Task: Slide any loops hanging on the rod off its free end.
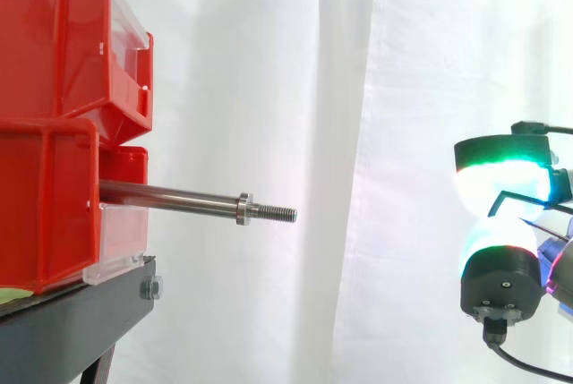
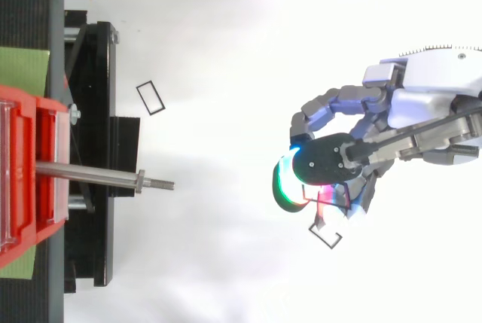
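The steel rod (image 1: 170, 194) juts bare from the red bins (image 1: 45, 205), its threaded end free, while my hand (image 2: 422, 105), well apart beyond that tip, pinches 1 thin black loop (image 2: 325, 234) between curled fingers: light, seemingly stiff wire, easily dropped.

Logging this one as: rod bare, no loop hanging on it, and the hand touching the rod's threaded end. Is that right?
One detail is off. The rod is bare, with no loop hanging on it, but the hand is not touching the threaded end. It is well apart from it, out past the tip with open space between. The top view shows the gap plainly.
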Robot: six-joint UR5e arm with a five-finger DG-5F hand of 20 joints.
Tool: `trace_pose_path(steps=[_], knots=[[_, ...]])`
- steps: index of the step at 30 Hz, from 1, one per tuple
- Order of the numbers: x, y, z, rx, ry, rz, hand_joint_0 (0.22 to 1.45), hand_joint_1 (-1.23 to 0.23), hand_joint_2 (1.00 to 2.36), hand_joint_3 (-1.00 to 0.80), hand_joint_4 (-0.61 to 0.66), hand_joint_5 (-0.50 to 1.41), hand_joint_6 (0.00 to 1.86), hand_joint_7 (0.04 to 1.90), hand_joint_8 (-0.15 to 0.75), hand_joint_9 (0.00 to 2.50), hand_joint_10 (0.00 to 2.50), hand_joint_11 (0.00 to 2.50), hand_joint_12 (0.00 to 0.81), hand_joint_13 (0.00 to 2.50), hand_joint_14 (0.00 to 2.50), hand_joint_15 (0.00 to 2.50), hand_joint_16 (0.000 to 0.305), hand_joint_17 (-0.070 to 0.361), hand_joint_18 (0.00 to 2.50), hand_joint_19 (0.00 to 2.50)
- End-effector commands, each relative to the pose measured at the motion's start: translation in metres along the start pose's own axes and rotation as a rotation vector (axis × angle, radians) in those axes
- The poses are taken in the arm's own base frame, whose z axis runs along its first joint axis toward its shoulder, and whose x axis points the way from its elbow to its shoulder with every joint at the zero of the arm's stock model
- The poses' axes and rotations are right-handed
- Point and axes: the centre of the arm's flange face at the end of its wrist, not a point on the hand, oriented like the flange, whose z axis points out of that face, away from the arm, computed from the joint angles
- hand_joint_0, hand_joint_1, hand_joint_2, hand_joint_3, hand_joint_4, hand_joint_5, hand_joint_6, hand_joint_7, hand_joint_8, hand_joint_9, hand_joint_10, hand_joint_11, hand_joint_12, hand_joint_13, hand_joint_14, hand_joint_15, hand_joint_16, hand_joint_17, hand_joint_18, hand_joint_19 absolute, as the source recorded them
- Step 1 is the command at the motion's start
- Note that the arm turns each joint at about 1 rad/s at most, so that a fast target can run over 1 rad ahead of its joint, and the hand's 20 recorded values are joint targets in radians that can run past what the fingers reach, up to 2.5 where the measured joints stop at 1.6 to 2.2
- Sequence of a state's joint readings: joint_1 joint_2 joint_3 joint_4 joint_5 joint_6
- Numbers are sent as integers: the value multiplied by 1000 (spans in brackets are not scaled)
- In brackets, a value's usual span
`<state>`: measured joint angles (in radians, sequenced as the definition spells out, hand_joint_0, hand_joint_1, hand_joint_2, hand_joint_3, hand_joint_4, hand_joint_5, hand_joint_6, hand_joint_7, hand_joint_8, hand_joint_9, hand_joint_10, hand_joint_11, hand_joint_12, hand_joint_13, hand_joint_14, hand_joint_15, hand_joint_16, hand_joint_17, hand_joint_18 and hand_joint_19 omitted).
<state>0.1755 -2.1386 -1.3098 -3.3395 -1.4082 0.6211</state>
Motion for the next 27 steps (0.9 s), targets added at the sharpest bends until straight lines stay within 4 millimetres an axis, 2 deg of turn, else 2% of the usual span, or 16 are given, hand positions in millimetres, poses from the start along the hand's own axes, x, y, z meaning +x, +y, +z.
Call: trace_pose_path(steps=[1, 11, 18, 27], knots=[[0, 0, 0, 0, 0, -4, 594, -667, 1022, -226, -15, -178, 926, 1111, 326, 1227, 21, 634, 302, 1109, 14, 319, 47, 105, 1068, 456], [0, 0, 0, 1, -1, -4, 580, -670, 1024, -136, -101, -159, 923, 1125, 308, 1254, 20, 621, 306, 1116, 13, 335, 47, 105, 1066, 464], [2, 6, -4, -8, 4, -4, 580, -724, 1014, 41, -151, -121, 930, 1125, 341, 1314, 17, 593, 349, 1172, 10, 294, 57, 128, 1173, 392], [5, 18, -17, -20, 2, -59, 593, -745, 1021, -7, -153, -134, 932, 1125, 330, 1292, 21, 612, 334, 1159, 11, 306, 53, 120, 1144, 412]])
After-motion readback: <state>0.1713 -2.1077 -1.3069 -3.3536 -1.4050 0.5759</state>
